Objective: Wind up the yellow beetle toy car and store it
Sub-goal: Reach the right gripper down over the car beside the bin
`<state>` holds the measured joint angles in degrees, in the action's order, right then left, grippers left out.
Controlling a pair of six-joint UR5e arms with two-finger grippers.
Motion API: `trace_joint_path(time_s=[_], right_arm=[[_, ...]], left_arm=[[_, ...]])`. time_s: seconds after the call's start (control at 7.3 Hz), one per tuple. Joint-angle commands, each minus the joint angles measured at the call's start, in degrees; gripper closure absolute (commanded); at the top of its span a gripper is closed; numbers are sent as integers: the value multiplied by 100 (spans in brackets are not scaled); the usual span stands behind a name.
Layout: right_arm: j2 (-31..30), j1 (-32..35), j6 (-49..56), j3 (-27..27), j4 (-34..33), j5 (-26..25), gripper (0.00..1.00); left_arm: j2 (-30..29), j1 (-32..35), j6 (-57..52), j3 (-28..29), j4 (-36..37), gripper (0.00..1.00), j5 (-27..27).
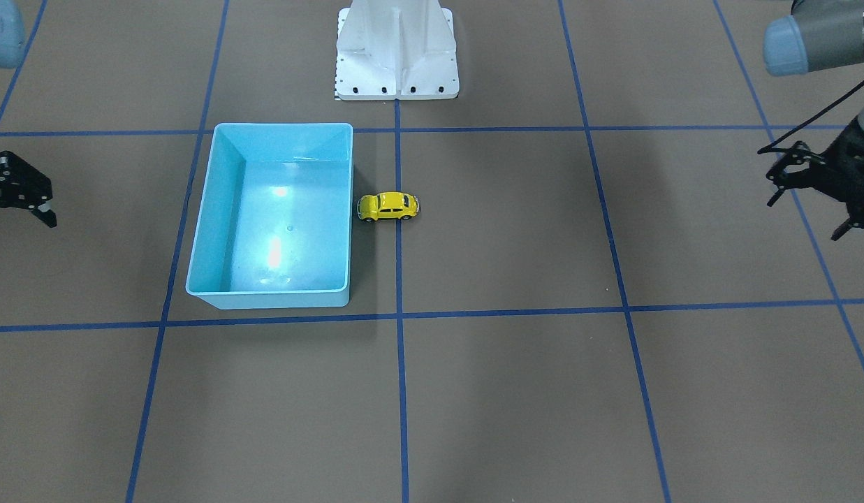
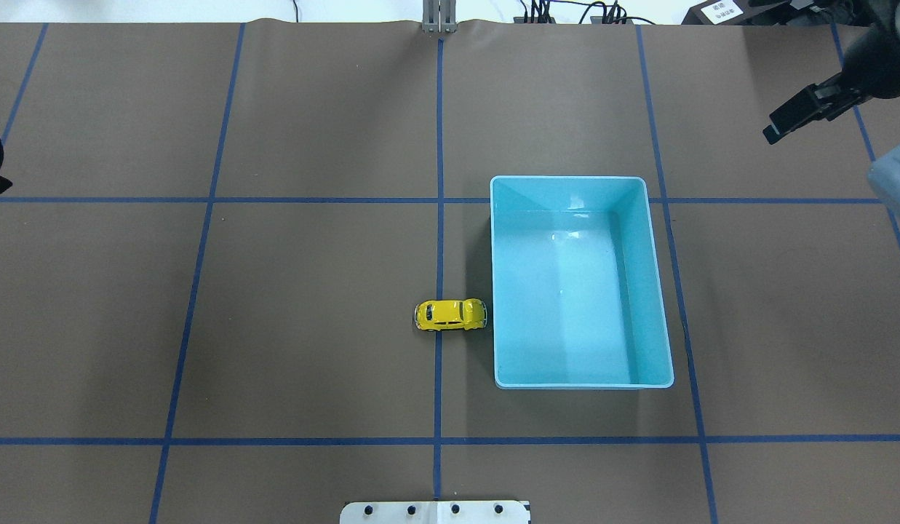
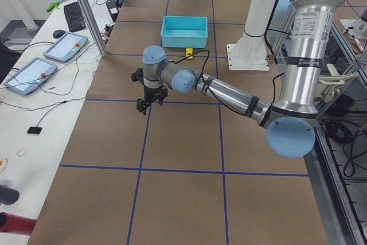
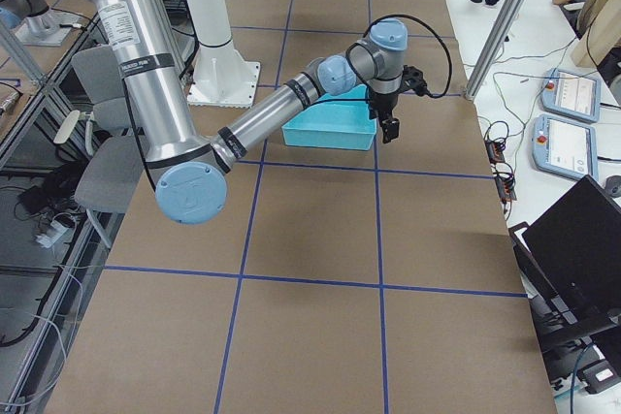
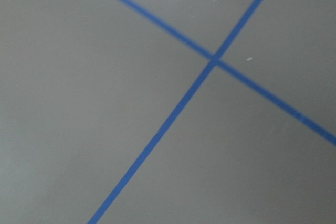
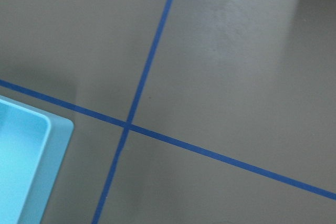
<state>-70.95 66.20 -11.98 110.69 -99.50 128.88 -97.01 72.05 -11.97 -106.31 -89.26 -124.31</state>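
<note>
yellow and glossy, the yellow beetle toy car [image 1: 388, 207] stands on its wheels near the middle of the brown counter [image 1: 515, 391], straddling the blue tape line [image 1: 401, 391] that runs from the robot's edge to the far edge. one end of it points at the long wall of the light blue bin [image 1: 281, 126], just beside it; whether they touch cannot be told. the bin lies on the robot's right half of the counter, open side up.

the left gripper [image 1: 804, 220] hangs above the counter close to the left edge, well apart from the car, its two fingers spread apart with nothing between them. the right gripper [image 1: 30, 201] hangs by the right edge, half cut off at the frame border, its fingers spread apart too.

the left wrist view shows only bare brown covering and crossing tape. the right wrist view catches one corner of the bin at its lower left. the white robot base [image 1: 397, 56] sits at the middle of the robot's edge.
</note>
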Motion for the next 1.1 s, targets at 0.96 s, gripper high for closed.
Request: trace_joint_path(time_s=[0.96], right_arm=[[3049, -3671, 240, -1160, -124, -1914, 0]], left_arm=[[570, 1699, 1115, 1605, -346, 0, -1033]])
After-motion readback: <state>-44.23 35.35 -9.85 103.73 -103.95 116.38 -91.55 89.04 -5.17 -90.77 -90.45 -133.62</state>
